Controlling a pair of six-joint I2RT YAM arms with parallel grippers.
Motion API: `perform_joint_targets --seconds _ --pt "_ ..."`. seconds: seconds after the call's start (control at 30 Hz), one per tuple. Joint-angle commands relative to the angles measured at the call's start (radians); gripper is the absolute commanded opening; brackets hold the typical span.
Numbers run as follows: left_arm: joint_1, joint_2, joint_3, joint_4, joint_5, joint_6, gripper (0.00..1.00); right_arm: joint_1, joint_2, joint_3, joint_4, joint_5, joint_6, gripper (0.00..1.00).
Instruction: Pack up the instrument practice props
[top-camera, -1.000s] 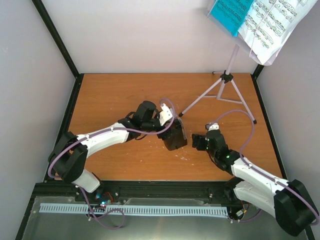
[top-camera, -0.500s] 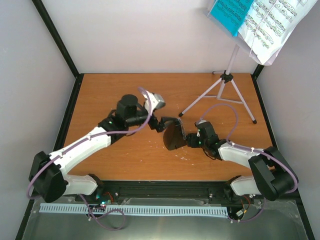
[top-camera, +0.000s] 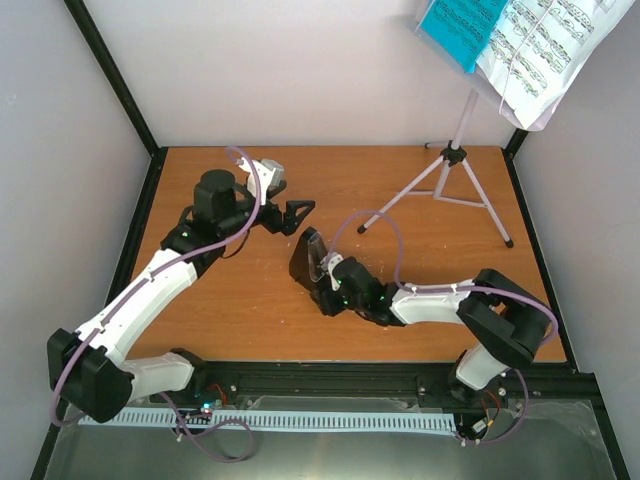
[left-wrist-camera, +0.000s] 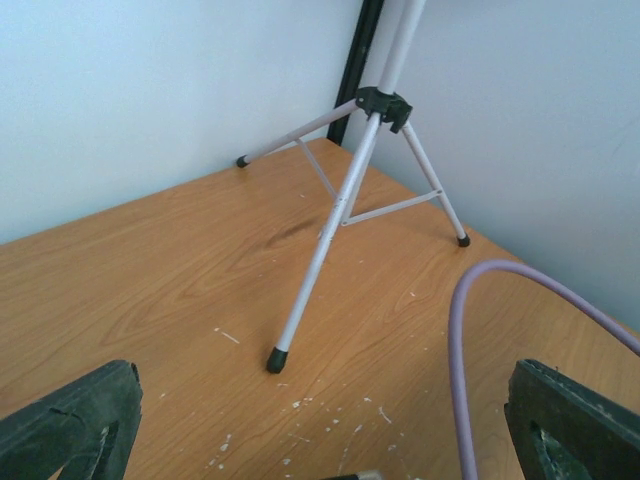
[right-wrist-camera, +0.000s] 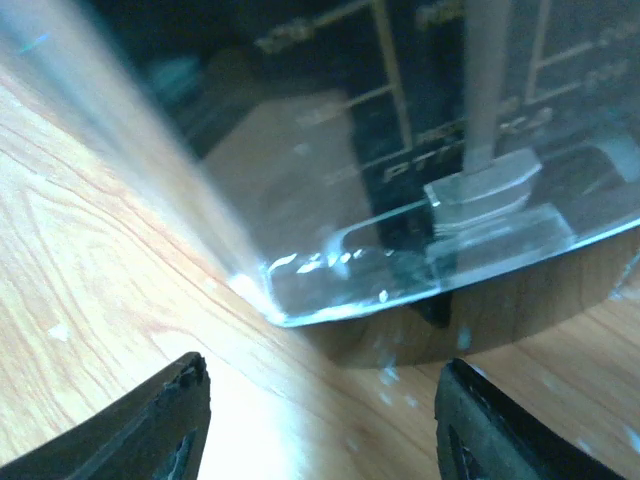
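Note:
The black pyramid metronome (top-camera: 307, 256) stands on the wooden table (top-camera: 230, 300) near its middle. My right gripper (top-camera: 319, 284) lies low against its near side. In the right wrist view the metronome (right-wrist-camera: 400, 150) fills the frame just ahead of my right gripper (right-wrist-camera: 325, 430), whose jaws are apart with only table between them. My left gripper (top-camera: 297, 217) is open a short way up and left of the metronome, holding nothing. The silver tripod music stand (top-camera: 452, 155) stands at the back right. Its desk carries a teal folder (top-camera: 460, 25) and white sheet music (top-camera: 545, 50).
In the left wrist view the music stand (left-wrist-camera: 345, 190) rises ahead, one rubber foot (left-wrist-camera: 276, 359) close to my open left gripper (left-wrist-camera: 320, 440). A purple cable (left-wrist-camera: 458, 360) loops in at the right. Black frame posts and pale walls border the table on three sides.
My left gripper let go of the metronome and drew back up and left. The right arm swung left and low to the metronome, which now sits further left.

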Motion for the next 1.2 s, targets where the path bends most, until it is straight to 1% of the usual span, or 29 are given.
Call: perform_joint_targets --seconds 0.0,0.13,0.23,0.3,0.37,0.4,0.47,0.53,0.63,0.77,0.87,0.97,1.0,1.07,1.1,1.17 --pt "0.02 -0.048 0.082 -0.095 -0.038 0.054 1.0 0.019 -0.046 0.016 0.039 0.098 -0.018 0.61" --pt "0.022 -0.082 0.069 -0.128 -0.097 0.107 1.0 -0.007 -0.177 -0.031 -0.045 0.13 -0.073 0.63" --pt "0.024 -0.107 0.03 -0.089 -0.125 0.11 0.99 -0.124 -0.253 -0.075 -0.049 0.013 -0.083 0.67" --pt "0.024 -0.115 0.006 -0.062 -0.126 0.104 1.0 -0.204 -0.264 -0.072 -0.044 -0.063 -0.093 0.68" --pt "0.025 -0.119 -0.013 -0.049 -0.126 0.106 0.99 -0.272 -0.245 -0.056 -0.016 -0.185 -0.128 0.7" --pt "0.024 -0.121 -0.023 -0.021 -0.124 0.112 0.99 -0.299 -0.226 -0.048 0.01 -0.271 -0.157 0.73" --pt "0.024 -0.125 -0.043 0.005 -0.115 0.126 1.0 -0.331 -0.175 -0.025 0.057 -0.437 -0.229 0.81" --pt "0.025 -0.127 -0.063 0.027 -0.099 0.132 0.99 -0.345 -0.123 0.006 0.085 -0.526 -0.293 0.87" --pt "0.026 -0.121 -0.073 0.04 -0.058 0.139 0.99 -0.348 -0.053 0.054 0.12 -0.577 -0.369 0.88" --pt "0.027 -0.12 -0.078 0.038 -0.063 0.143 1.0 -0.349 0.064 0.129 0.148 -0.63 -0.414 0.88" --pt "0.027 -0.129 -0.085 0.04 -0.064 0.151 0.99 -0.346 0.145 0.184 0.136 -0.664 -0.429 0.88" --pt "0.027 -0.139 -0.089 0.042 -0.07 0.158 1.0 -0.321 0.17 0.187 0.153 -0.689 -0.414 0.87" --pt "0.027 -0.143 -0.09 0.041 -0.075 0.159 0.99 -0.303 0.168 0.179 0.155 -0.677 -0.413 0.86" --pt "0.027 -0.152 -0.095 0.042 -0.087 0.163 0.99 -0.269 0.167 0.153 0.173 -0.65 -0.394 0.78" --pt "0.027 -0.154 -0.097 0.042 -0.094 0.164 0.99 -0.251 0.167 0.134 0.197 -0.624 -0.376 0.73" --pt "0.027 -0.159 -0.1 0.042 -0.099 0.164 0.99 -0.214 0.172 0.093 0.268 -0.551 -0.339 0.67"
